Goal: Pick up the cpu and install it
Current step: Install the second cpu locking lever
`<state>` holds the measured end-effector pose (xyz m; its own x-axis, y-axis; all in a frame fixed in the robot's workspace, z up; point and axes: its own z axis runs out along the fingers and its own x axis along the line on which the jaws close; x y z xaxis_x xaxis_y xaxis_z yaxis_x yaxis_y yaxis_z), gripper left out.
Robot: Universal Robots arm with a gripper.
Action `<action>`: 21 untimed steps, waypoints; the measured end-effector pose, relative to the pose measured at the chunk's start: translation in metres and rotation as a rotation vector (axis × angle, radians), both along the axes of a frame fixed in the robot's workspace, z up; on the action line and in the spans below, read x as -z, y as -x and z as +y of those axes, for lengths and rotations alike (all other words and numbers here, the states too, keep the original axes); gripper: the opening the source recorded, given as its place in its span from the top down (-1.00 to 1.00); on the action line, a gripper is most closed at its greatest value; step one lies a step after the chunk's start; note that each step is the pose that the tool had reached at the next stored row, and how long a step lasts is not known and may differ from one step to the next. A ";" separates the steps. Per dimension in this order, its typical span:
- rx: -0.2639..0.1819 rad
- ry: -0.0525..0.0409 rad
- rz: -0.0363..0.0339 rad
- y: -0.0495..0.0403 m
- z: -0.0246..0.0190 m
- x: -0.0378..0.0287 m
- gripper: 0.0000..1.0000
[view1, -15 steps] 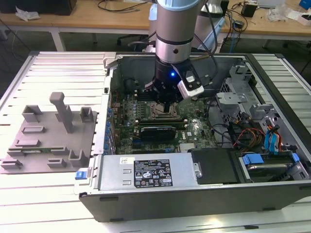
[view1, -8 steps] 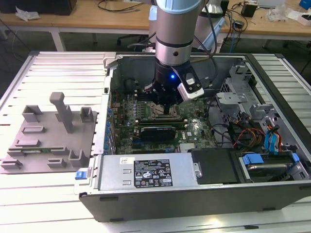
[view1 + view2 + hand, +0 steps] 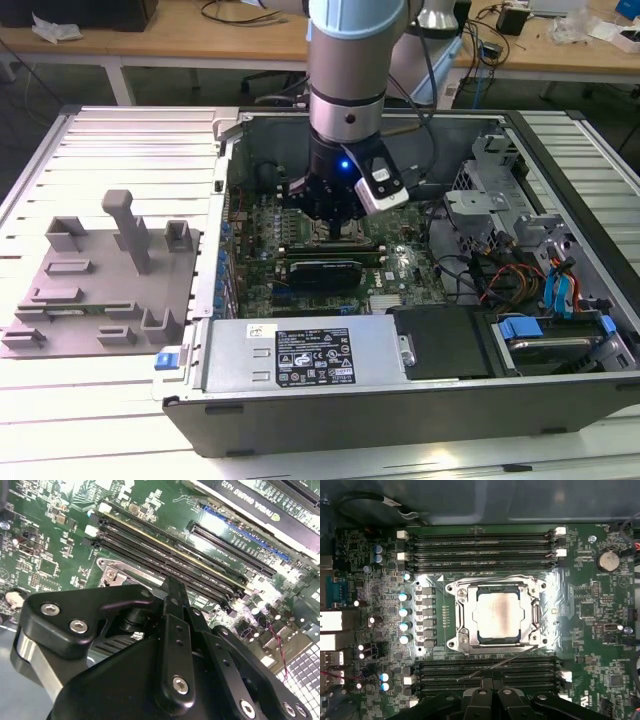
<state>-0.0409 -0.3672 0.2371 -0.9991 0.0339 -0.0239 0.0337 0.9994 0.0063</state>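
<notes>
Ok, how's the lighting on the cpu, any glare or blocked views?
In the first wrist view the cpu sits in the socket frame, brightly lit, with glare washing out the board on both sides of it. In the second wrist view the end effector's dark body blocks the socket. In the exterior view the arm shades it.

- Brushed, silvery metal top on the cpu (image 3: 498,615), dully reflective.
- Bright bare metal socket frame (image 3: 496,648).
- Glossy green motherboard (image 3: 600,645).
- Matt black gripper (image 3: 172,645) links, shiny metal screws.
- Matt grey plastic tray (image 3: 100,280).
</notes>
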 end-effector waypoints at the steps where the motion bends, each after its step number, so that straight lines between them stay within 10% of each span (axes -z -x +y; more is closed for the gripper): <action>1: -0.010 -0.0025 0.0000 0.0002 0.0000 0.0016 0.79; 12: -0.092 -0.0228 -0.0004 0.0217 0.0007 0.0199 0.79; 21: -0.092 -0.0368 -0.0012 0.0220 -0.0038 0.0231 0.79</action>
<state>-0.0629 -0.3710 0.2140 -0.9980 -0.0575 -0.0255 -0.0585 0.9974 0.0430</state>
